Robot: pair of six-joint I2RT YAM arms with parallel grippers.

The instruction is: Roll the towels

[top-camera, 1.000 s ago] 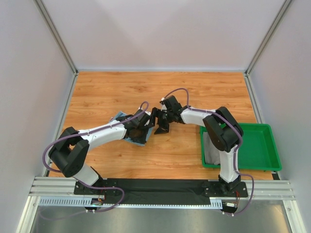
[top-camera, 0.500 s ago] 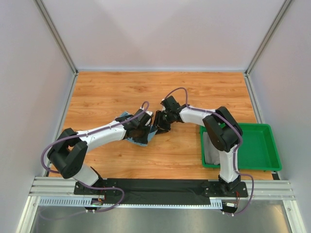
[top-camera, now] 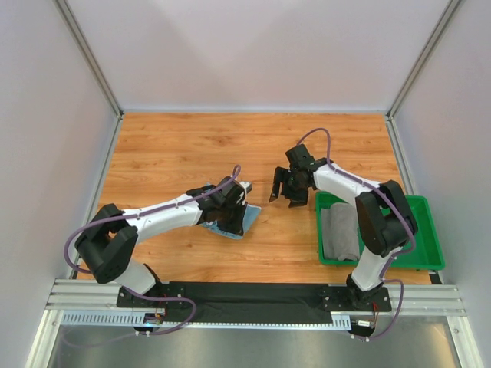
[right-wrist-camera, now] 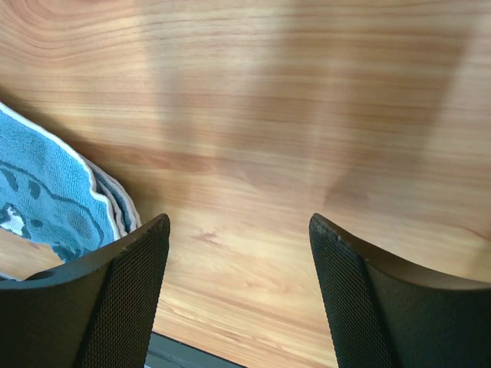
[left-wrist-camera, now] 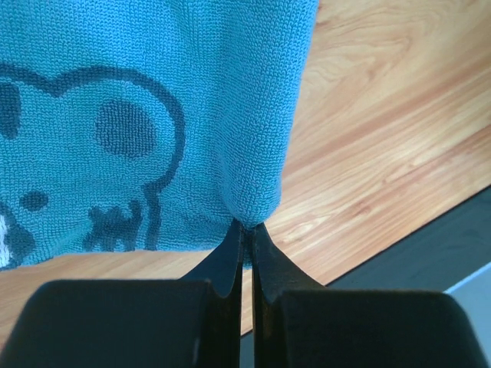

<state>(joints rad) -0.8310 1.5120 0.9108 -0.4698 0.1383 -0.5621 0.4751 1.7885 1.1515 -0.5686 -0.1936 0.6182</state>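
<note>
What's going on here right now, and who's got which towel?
The left hand is shut on an edge of the light blue towel, which lies bunched on the wooden table. The right hand is open and empty over bare wood beside that towel, not touching it. A grey towel sits in the green tray. How far the blue one is rolled is hard to tell.

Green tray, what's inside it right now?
A grey towel lies in the left part of the green tray; the right part is bare. The right arm covers the middle, so anything there is hidden.
</note>
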